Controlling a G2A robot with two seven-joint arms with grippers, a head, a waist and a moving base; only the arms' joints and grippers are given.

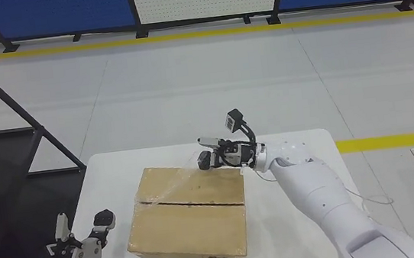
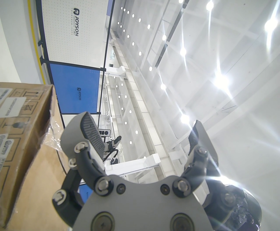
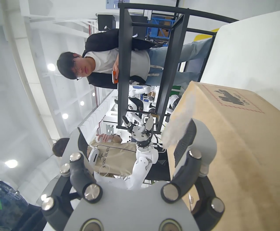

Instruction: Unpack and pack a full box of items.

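The closed cardboard box [image 1: 189,211] sits mid-way on the white table [image 1: 105,179] (flaps shut, seam across its top), the right gripper [image 1: 206,150] spread open at its far edge, the left gripper [image 1: 84,220] wide open and empty, apart by the table's near-left corner

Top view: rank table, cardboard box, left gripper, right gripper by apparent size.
1. table
2. cardboard box
3. left gripper and right gripper: they look much alike, and their nearness to the camera may differ, so unranked.
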